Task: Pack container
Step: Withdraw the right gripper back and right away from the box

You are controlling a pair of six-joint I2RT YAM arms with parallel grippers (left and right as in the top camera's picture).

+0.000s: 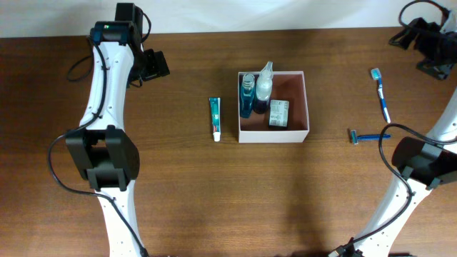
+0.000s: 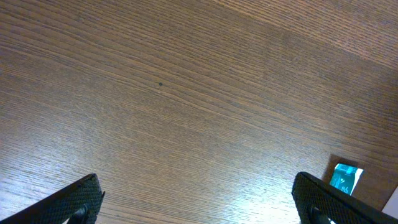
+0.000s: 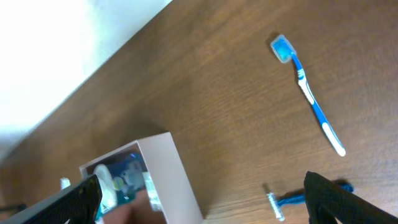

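The container [image 1: 273,135], a square white-walled box with a reddish-brown inside, stands at the table's middle. It holds a blue bottle [image 1: 247,96], a clear spray bottle [image 1: 263,87] and a small packet [image 1: 278,113]. A toothpaste tube [image 1: 215,118] lies just left of it. A blue toothbrush [image 1: 380,93] and a blue razor [image 1: 368,135] lie to its right. My left gripper [image 1: 154,66] is open and empty at the far left; its wrist view [image 2: 199,202] shows the tube's end [image 2: 345,177]. My right gripper [image 1: 421,37] is open and empty at the far right [image 3: 202,199], to the right of the container [image 3: 177,174], toothbrush [image 3: 308,93] and razor [image 3: 289,202].
The brown wooden table [image 1: 178,185] ends at a white wall along the back [image 1: 214,14]. Both arm bases stand at the near corners, left [image 1: 107,157] and right [image 1: 421,160].
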